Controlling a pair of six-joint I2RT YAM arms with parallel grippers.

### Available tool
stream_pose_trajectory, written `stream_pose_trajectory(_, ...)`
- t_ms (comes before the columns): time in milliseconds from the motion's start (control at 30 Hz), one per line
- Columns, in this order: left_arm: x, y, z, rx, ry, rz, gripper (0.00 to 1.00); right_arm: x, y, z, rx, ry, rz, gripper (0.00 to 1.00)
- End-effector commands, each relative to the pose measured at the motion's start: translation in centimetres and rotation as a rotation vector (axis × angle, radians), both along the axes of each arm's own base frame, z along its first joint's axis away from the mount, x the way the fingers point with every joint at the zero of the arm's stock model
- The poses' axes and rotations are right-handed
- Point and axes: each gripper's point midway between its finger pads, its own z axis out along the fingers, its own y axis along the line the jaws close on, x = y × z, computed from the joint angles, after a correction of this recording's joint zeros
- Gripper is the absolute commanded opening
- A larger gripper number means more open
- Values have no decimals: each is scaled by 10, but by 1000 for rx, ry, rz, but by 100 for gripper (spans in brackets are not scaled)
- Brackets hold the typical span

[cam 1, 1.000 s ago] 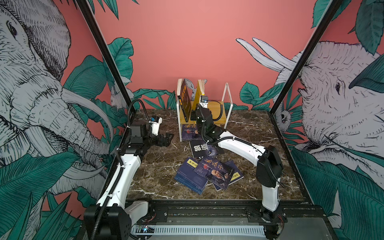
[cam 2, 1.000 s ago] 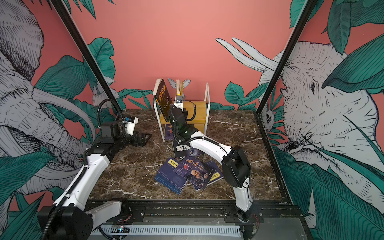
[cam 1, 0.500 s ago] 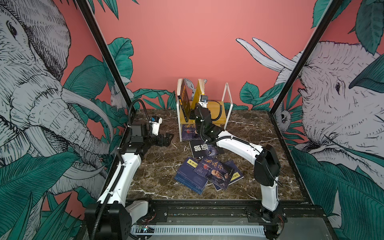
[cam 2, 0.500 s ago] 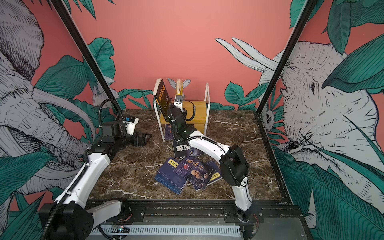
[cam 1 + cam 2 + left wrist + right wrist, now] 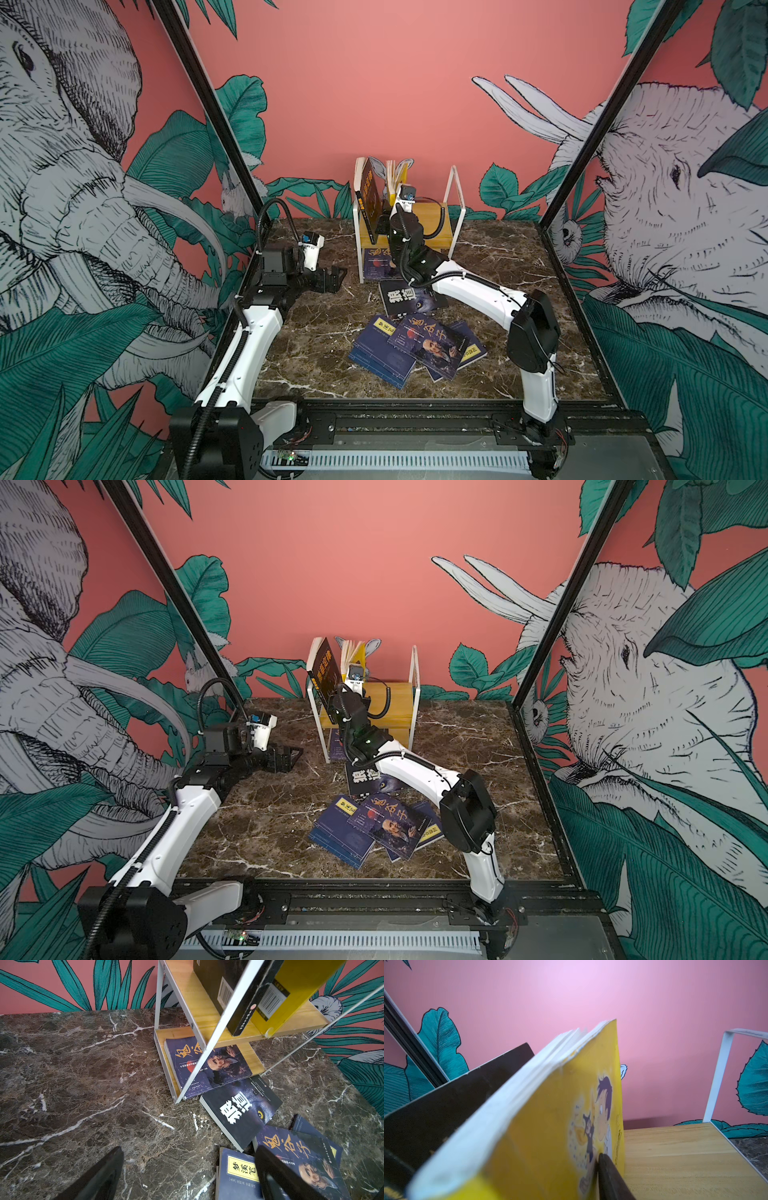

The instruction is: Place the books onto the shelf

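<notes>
The shelf (image 5: 455, 195) stands at the back of the marble table. A dark book (image 5: 368, 191) and the bright yellow book (image 5: 392, 174) stand leaning on its upper board. My right gripper (image 5: 384, 224) is at the yellow book (image 5: 550, 1126). One finger (image 5: 607, 1169) lies against its cover and the other is hidden behind it. A navy book (image 5: 207, 1066) lies on the lower board. On the table lie a black book (image 5: 409, 297) and a pile of navy books (image 5: 415, 347). My left gripper (image 5: 190, 1148) hovers open and empty, left of the shelf.
Black frame posts (image 5: 216, 120) and printed walls close in the table on both sides. The right arm's elbow (image 5: 532, 332) hangs over the table to the right of the navy pile. The upper board (image 5: 675, 1157) is bare to the right of the yellow book.
The right arm's elbow has shifted slightly to the left while its gripper stayed at the yellow book. The left arm has not moved.
</notes>
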Motion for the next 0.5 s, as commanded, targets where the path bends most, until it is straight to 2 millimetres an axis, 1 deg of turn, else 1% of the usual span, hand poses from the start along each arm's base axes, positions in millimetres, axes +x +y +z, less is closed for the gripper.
stream_pose_trajectory(0, 0, 0, 5, -1, -10, 1, 99, -12, 0, 34, 51, -68, 14, 29)
stream_pose_trajectory(67, 0, 2, 6, -2, -8, 7, 99, -13, -2, 35, 60, -63, 12, 21)
stream_pose_trajectory(133, -1, 2, 7, -4, -13, 7, 99, -14, 1, 38, 58, -71, 26, 18)
stream_pose_trajectory(200, -1, 2, 7, -3, -18, 6, 99, -14, 3, 43, 51, -84, 22, 17)
stream_pose_trajectory(333, -2, 5, 10, -5, -16, 18, 99, -11, 9, 44, 54, -82, 23, 16)
stream_pose_trajectory(467, -3, 4, 8, -9, -24, 12, 99, -10, 18, 47, 30, -97, 34, 17)
